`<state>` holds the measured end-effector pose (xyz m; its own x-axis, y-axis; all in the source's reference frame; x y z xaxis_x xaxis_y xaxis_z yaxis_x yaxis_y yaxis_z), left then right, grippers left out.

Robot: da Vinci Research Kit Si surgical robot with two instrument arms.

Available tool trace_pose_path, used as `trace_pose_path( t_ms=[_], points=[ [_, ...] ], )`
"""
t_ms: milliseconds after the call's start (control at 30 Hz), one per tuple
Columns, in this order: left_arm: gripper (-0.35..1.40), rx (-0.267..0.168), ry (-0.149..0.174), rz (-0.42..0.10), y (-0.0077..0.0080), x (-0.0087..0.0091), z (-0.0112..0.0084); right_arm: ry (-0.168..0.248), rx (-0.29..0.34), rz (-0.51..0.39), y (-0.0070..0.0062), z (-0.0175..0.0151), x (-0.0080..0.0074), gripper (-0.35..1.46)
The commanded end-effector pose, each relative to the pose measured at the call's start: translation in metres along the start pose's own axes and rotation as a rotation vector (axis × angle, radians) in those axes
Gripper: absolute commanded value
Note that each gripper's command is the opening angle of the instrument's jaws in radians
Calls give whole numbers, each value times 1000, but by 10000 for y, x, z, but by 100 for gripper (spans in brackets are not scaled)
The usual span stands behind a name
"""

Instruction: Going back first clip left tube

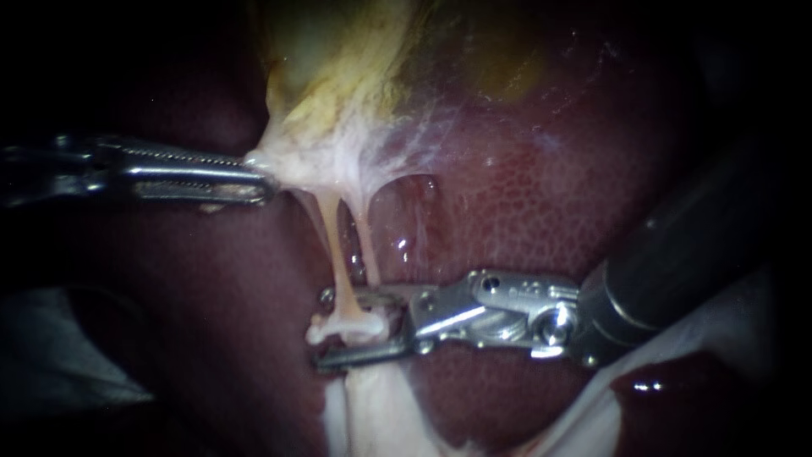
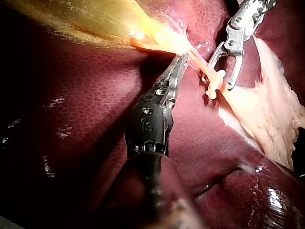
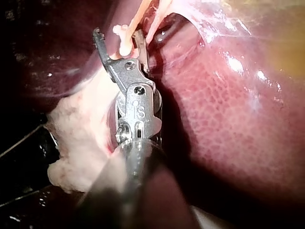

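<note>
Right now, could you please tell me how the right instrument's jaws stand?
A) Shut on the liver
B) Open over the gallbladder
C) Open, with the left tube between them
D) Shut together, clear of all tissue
C: a gap shows between the jaws of the right instrument, and the left tube with its pale clip lies between them.
</note>
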<state>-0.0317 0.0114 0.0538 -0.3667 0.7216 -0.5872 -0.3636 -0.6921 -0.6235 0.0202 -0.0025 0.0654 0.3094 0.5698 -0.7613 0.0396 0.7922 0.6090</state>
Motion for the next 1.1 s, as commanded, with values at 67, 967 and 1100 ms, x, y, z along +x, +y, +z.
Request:
trace_pose_path(
  t_ms=[67,967,1100],
  points=[
    [-35,0,0,0,0,0,0,-15,-5,-23,-1,-9,1,50],
    [-35,5,1,4,-5,-6,7,-159,-62,-274,-7,-160,32,50],
    [-35,13,3,11,-14,-19,25,-162,-59,-274,-8,-164,32,50]
  ],
)
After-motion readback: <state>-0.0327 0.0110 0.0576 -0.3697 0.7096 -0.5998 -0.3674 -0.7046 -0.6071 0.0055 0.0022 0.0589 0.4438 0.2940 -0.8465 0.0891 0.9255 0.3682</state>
